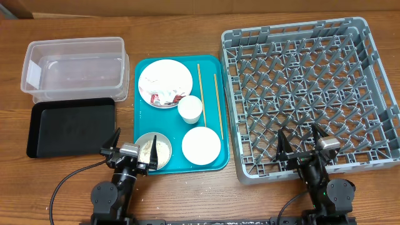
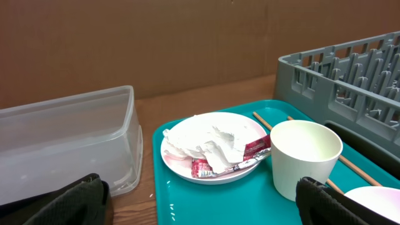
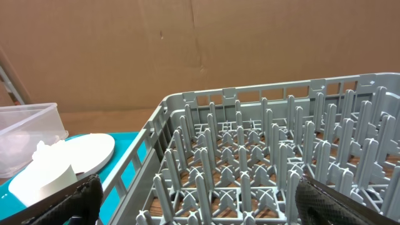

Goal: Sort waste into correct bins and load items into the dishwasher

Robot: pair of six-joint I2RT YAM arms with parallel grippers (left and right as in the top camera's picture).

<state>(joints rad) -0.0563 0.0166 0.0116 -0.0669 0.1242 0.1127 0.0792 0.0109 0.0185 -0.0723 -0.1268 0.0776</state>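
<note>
A round whitish-pink plate (image 1: 164,75) holding crumpled white wrappers with red print (image 1: 164,95) lies on the teal tray (image 1: 144,125); both show in the left wrist view, plate (image 2: 187,134), wrappers (image 2: 219,150). A white cup (image 1: 190,109) (image 2: 304,157), a white bowl (image 1: 201,145), a bowl with rice (image 1: 154,150) and two chopsticks (image 1: 200,87) also sit on the tray. Loose rice grains (image 2: 172,203) lie at the tray's left edge. The grey dish rack (image 1: 300,37) is at the right. My left gripper (image 1: 129,151) is open above the rice bowl. My right gripper (image 1: 302,149) is open above the rack's front edge.
A clear plastic tub (image 1: 72,65) stands at the back left, with a black tray (image 1: 72,125) in front of it. Brown cardboard walls rise behind the table. Bare wooden table (image 1: 187,187) runs along the front.
</note>
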